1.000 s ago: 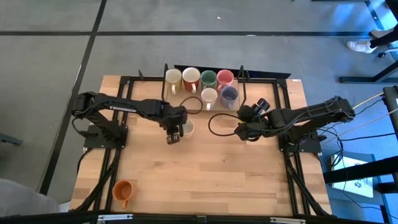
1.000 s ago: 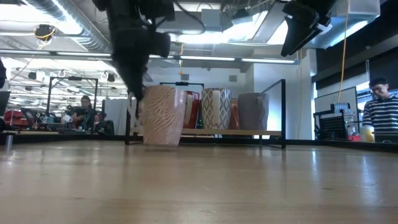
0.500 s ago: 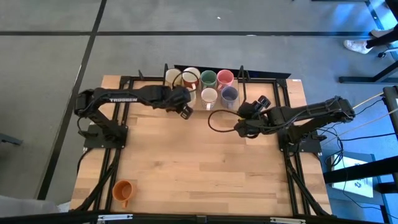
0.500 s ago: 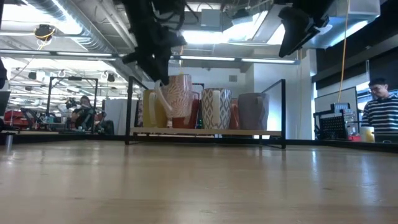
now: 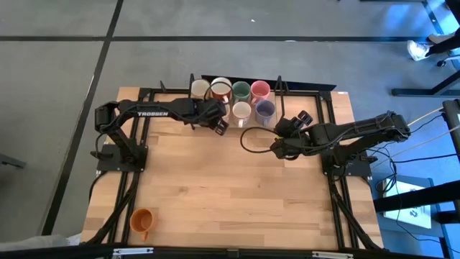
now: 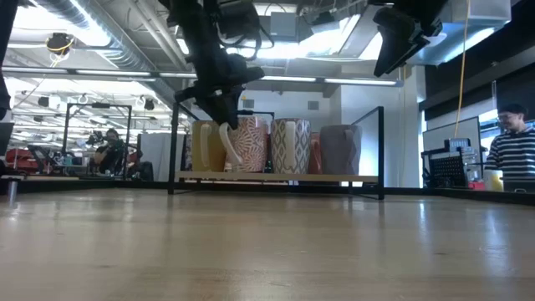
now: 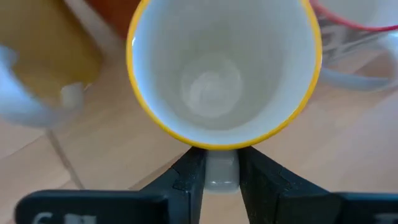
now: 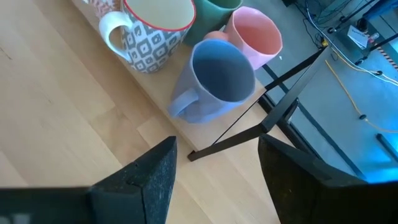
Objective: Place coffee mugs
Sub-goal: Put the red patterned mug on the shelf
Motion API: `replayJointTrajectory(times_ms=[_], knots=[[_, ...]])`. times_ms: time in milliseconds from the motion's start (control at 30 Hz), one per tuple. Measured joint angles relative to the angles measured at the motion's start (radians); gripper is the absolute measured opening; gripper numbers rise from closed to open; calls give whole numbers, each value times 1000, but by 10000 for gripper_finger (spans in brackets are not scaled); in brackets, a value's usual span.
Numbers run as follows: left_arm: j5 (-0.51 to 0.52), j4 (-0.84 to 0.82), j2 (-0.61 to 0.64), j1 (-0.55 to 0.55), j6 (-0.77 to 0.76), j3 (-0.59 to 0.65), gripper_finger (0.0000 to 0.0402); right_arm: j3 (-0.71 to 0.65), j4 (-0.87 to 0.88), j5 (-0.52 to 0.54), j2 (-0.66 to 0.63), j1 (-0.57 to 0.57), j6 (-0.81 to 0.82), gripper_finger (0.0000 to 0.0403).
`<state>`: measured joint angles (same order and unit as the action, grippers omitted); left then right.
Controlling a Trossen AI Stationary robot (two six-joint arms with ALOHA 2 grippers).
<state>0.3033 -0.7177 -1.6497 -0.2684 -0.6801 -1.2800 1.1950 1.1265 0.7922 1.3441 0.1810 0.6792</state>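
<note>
Six mugs stand in two rows on the low shelf (image 5: 215, 78) at the table's far edge: cream (image 5: 200, 89), red-rimmed white (image 5: 221, 88), green (image 5: 241, 91), pink (image 5: 259, 90), white patterned (image 5: 242, 110) and purple-grey (image 5: 265, 109). My left gripper (image 5: 218, 123) is at the left end of the front row, shut on a yellow-rimmed patterned mug (image 6: 247, 144), which the gripper hides from above. An orange mug (image 5: 142, 219) stands near the near-left corner. My right gripper (image 5: 280, 141) hovers open right of the table's middle, short of the purple-grey mug (image 8: 214, 81). My left gripper pinches the patterned mug's white side handle (image 7: 222, 172) between its two fingers (image 7: 186, 180), coming from above and pointing down. The mug stays upright, its yellow rim (image 7: 155, 115) facing up, beside the cream mug (image 6: 207, 146). Whether its base rests on the shelf I cannot tell.
Black frame rails (image 5: 144, 115) run along the table's sides and far edge, with upright posts (image 6: 174, 146) at the shelf. A cable loop (image 5: 248, 140) hangs by the right arm. The middle and near half of the wooden tabletop (image 5: 230, 194) are open. People (image 6: 512, 142) are in the room beyond.
My left gripper has carried the patterned mug from the table's middle, lifting it clear, moving toward the far edge and then lowering it level with the front row of mugs on the shelf. It has stayed shut on the handle and turned as it went.
</note>
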Motion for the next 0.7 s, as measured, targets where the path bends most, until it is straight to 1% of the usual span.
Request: replayJointTrajectory(times_ms=[100,200,400,533,700], knots=[[-34,17,1,-4,1,0,101,0,0,-9,0,0,6,214],[-67,25,0,-8,1,0,111,0,0,-23,0,0,8,214],[-113,53,0,-13,7,0,115,0,0,-24,0,0,8,214],[-105,57,0,-24,31,1,116,0,0,-24,0,0,8,214],[-154,98,1,-40,35,2,117,0,0,-24,0,0,8,214]])
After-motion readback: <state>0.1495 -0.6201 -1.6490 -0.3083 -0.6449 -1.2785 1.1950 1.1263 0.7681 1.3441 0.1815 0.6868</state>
